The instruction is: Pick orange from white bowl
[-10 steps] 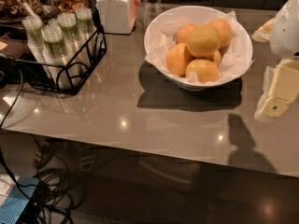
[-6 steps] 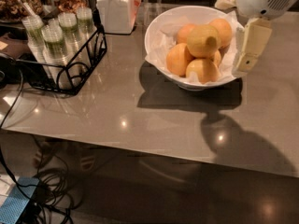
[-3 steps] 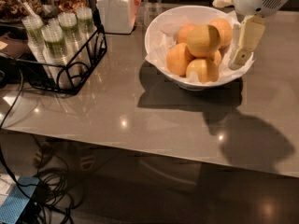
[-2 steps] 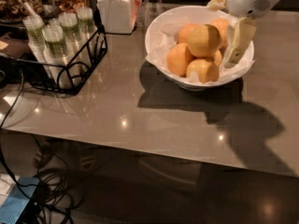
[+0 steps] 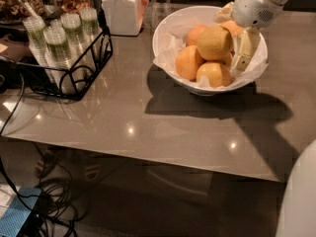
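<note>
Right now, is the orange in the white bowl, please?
In: the orange rests on other fruit inside the white bowl, the gripper beside it.

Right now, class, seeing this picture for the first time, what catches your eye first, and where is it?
The white bowl at the back right of the table stands out, with the large dull-yellow orange piled atop smaller, deeper-orange fruits. The robot's white end effector reaches down into the bowl's right side, just beside the orange. At the left, a black wire rack holds green-filled cups.
</note>
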Controlling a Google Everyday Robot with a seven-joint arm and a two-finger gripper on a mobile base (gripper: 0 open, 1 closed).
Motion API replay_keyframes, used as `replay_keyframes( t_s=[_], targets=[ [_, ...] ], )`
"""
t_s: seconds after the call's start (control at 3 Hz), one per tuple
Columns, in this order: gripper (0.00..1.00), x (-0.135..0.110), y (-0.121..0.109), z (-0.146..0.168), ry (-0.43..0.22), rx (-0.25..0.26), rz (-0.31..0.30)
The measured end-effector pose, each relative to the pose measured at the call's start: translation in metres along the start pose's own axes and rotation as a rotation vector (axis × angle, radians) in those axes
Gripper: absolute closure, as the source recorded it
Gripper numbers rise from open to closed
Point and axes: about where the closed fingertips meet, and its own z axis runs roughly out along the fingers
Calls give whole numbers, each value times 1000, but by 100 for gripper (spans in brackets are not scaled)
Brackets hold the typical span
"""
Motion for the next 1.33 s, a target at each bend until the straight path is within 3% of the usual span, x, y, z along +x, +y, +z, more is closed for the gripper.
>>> replay_keyframes(
  t_s=[0.33, 0.67, 1.33],
  targets=[
    [0, 6, -7, 18, -22, -28, 17],
    [19, 6, -12, 33, -46, -49, 36],
    [66, 6, -12, 32, -47, -49, 36]
  ],
)
